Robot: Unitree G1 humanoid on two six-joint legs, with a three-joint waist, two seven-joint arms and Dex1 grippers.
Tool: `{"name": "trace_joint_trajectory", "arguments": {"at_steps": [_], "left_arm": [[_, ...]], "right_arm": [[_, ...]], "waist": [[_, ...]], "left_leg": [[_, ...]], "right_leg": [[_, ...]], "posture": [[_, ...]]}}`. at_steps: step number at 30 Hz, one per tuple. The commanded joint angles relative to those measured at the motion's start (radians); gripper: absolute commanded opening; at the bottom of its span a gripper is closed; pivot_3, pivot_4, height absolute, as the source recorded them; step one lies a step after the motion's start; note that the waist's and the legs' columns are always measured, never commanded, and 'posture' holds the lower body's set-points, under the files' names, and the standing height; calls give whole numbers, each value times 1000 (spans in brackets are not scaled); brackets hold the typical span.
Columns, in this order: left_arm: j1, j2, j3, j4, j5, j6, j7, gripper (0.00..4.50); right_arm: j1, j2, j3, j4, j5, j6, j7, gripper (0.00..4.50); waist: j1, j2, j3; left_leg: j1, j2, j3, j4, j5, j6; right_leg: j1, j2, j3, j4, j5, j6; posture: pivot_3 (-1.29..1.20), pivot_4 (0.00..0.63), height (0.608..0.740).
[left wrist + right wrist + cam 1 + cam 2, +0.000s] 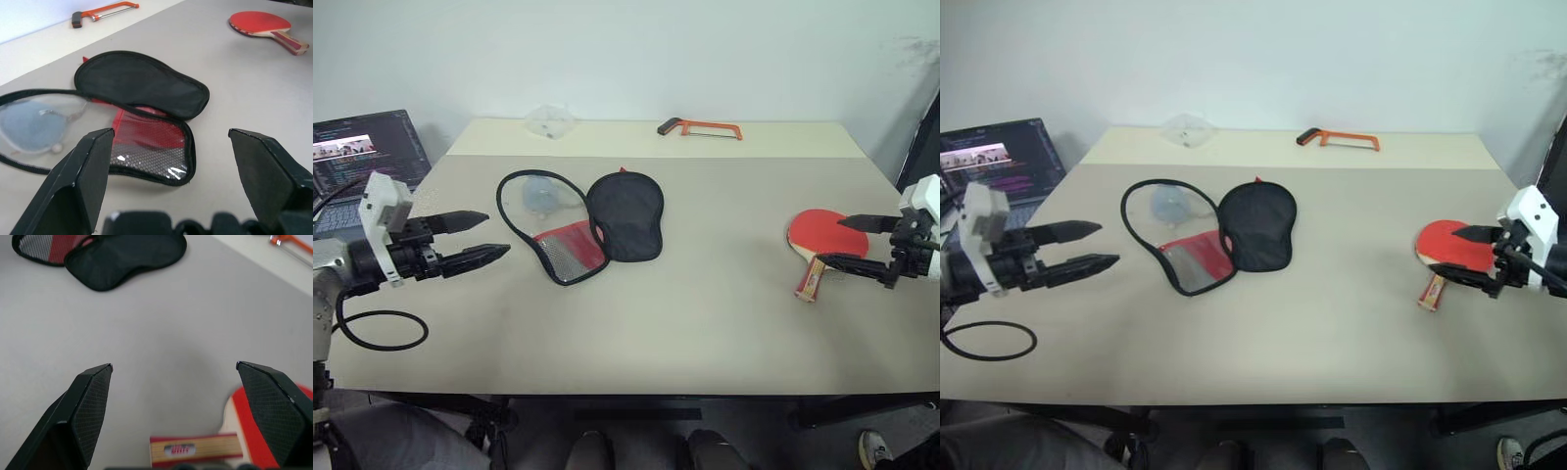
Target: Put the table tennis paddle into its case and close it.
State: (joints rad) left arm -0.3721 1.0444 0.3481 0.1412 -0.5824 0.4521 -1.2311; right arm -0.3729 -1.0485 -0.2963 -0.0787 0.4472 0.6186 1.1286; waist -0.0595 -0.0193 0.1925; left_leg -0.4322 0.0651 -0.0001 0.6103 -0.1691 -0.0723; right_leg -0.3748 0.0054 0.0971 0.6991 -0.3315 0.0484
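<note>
Beige tabletop (705, 323) against a pale wall forms the work surface; both arms hang over its side edges.

1. Right gripper (855, 241): fingers spread wide, holding nothing. It hovers well above the table tennis paddle (820, 238), which lies flat near the right edge, red face up, handle pointing toward the robot. The right wrist view shows the handle (195, 449) between the open fingers but not yet gripped.
2. Recommended pickup: lower the fingers astride the wooden handle rather than the round blade; the handle offers parallel sides. Since the paddle lies flat, expect the fingertips to scrape the table first.
3. Left gripper (478, 236): fingers likewise apart and empty, aimed at the case (597, 223), which lies unzipped and folded open at centre-left, well apart from the paddle. The black half rests beside the red mesh-pocket half.
4. Obstacles: a grey-blue pouch (542, 194) sits within the open zip loop and probably must be kept out of the paddle's path.
5. Surroundings: an orange hacksaw (700, 127) and a clear plastic item (550, 121) lie at the far edge, a laptop (357, 157) at the left; none obstruct.
</note>
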Motion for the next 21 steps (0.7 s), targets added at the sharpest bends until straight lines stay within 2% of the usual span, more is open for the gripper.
{"name": "trace_joint_trajectory", "arguments": {"at_steps": [1, 6, 13, 16, 21], "left_arm": [[-48, 22, -9, 34, 22, -21, -15, 4092], [-111, -23, -71, 62, 63, -30, 20, 4092], [-290, -177, -82, 228, 114, 29, 250, 4092], [-309, -206, -87, 254, 113, 123, 317, 4092], [-250, -217, -55, 185, 78, 245, 370, 4092]], "right_arm": [[-24, 13, -7, -48, 28, -3, -22, 4464], [-66, 55, 32, -49, 23, -25, -48, 4464], [-88, 82, 51, -82, 32, -33, -76, 4464], [-99, 91, 66, -92, 32, -32, -83, 4464], [-107, 88, 86, -76, 22, -47, -79, 4464]], "waist": [[0, 0, 0], [1, 0, 0], [7, 0, 0], [4, 0, 0], [1, 0, 0]], "left_leg": [[0, 0, 0, 0, 0, 0], [0, 0, 0, 0, 0, 0], [-1, 0, 0, 1, 0, 0], [-1, 0, -1, 1, 0, 0], [-1, 0, -1, 1, 0, 0]], "right_leg": [[0, 0, 0, 0, 0, 0], [0, 0, 0, 0, 0, 0], [0, 0, 0, 0, 0, 1], [0, 0, 0, 0, 0, 0], [0, 1, 0, 1, 0, 0]], "posture": [[0, 150, 740], [0, 150, 740], [0, 150, 740], [0, 150, 740], [0, 150, 740]]}}
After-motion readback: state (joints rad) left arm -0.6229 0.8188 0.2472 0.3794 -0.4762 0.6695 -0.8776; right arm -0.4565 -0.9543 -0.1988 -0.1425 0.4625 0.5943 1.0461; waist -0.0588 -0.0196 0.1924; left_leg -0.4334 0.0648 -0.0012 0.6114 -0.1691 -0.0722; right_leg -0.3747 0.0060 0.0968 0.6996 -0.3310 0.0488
